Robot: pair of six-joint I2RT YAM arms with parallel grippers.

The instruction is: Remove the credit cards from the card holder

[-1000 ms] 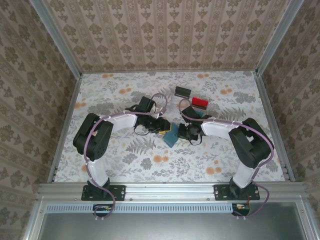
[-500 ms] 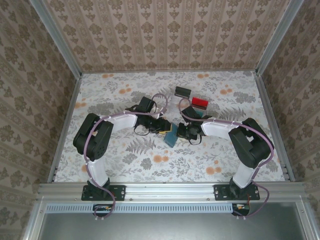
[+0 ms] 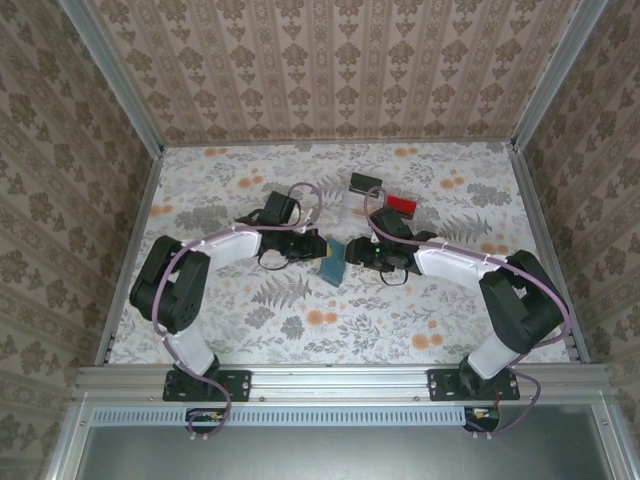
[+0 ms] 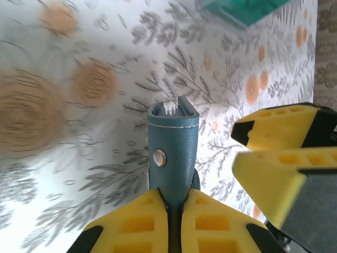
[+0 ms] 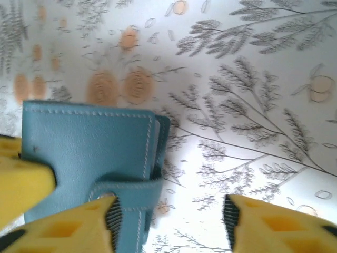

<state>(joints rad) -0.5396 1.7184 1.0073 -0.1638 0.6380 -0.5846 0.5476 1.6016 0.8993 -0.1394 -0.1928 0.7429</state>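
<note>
card holder: one slim teal wallet, sitting in the middle of the overhead view between the two claws, held on edge over the flowered table. Whether it is touching the cloth cannot be told.
strap: one, wrapping round the holder's right edge in the right wrist view. Its snap stud is looking fastened, so the holder is likely closed.
credit cards: none lying out on the table. How many are tucked inside cannot be told.
handling: the holder is looking light, stitched and slightly soft, probably stiffened by what is inside. Its smooth skin may be slipping against foam pads, so pinching the flat panels near the spine seems safest, with the strap's free end as the place to pull. The cards are likely thin, stiff and slick, best pinched by an exposed short edge.
left gripper: clenching the holder's lower end between both yellow fingers, at the bottom of the left wrist view.
right gripper: released, its fingers standing apart at the bottom of its own view, one just beside the strap, nothing between them.
other things: one black block and one red block lying in the upper middle of the overhead view, and one teal block at the top edge of the left wrist view.
</note>
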